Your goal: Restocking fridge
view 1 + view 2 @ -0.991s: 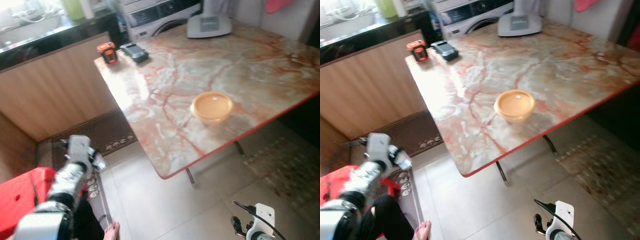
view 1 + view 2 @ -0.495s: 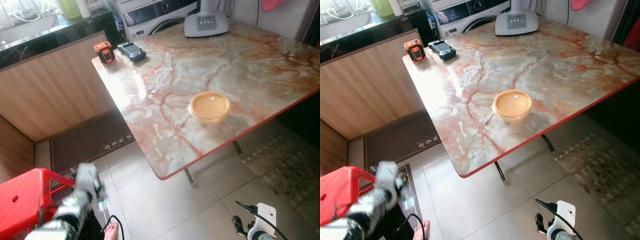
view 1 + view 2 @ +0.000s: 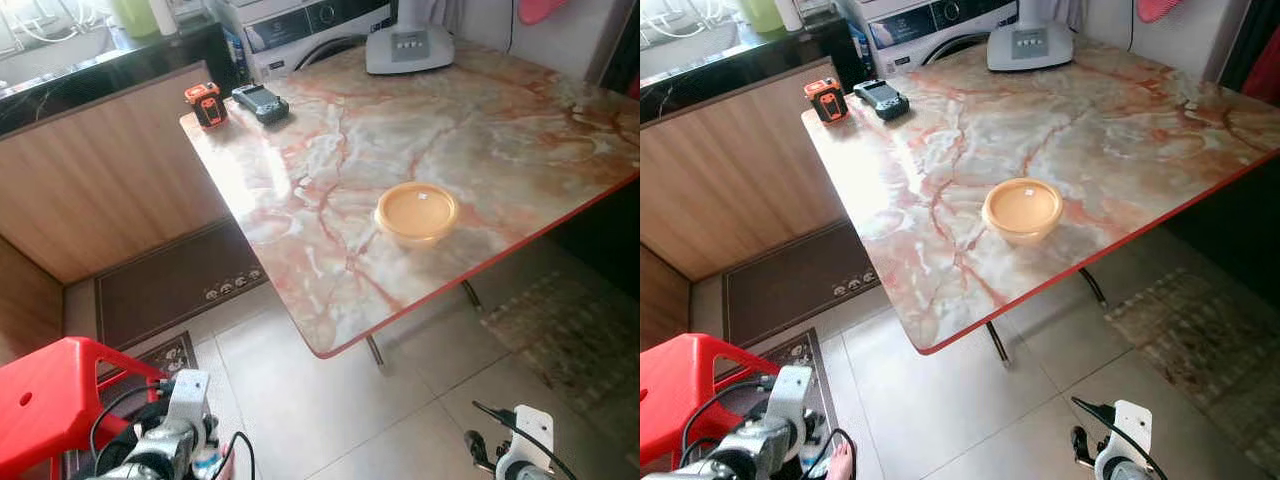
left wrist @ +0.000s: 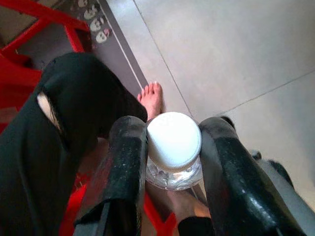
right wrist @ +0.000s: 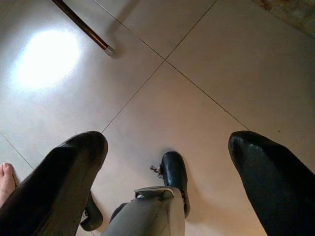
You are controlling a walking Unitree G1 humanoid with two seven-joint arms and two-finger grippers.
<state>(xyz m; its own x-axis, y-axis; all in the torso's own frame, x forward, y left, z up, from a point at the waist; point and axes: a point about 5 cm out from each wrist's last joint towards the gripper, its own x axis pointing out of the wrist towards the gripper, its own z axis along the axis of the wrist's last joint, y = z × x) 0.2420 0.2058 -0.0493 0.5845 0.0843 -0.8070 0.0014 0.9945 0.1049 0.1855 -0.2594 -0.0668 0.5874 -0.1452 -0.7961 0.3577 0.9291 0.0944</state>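
Observation:
My left gripper (image 4: pixel 173 124) is shut on a clear plastic bottle (image 4: pixel 173 147) with a white cap, one black finger on each side of the cap. This arm (image 3: pixel 178 425) hangs low at my left, beside a red stool (image 3: pixel 50 395). A person's bare foot (image 4: pixel 152 98) and black trouser leg (image 4: pixel 74 108) lie right under the bottle. My right gripper (image 5: pixel 167 142) is open over bare floor tiles, its arm (image 3: pixel 520 440) hanging low at my right.
A marble table (image 3: pixel 330 170) with a red edge stands ahead, carrying a lidded orange bowl (image 3: pixel 417 212), an orange-black tool (image 3: pixel 205 104), a black device (image 3: pixel 260 102) and a white appliance base (image 3: pixel 408 50). Wooden cabinets (image 3: pixel 110 170) and a brown mat (image 3: pixel 170 285) lie to the left.
My left arm has dropped lower beside the red stool, with the bottle still in it. The view has shifted slightly; the right arm hangs as before.

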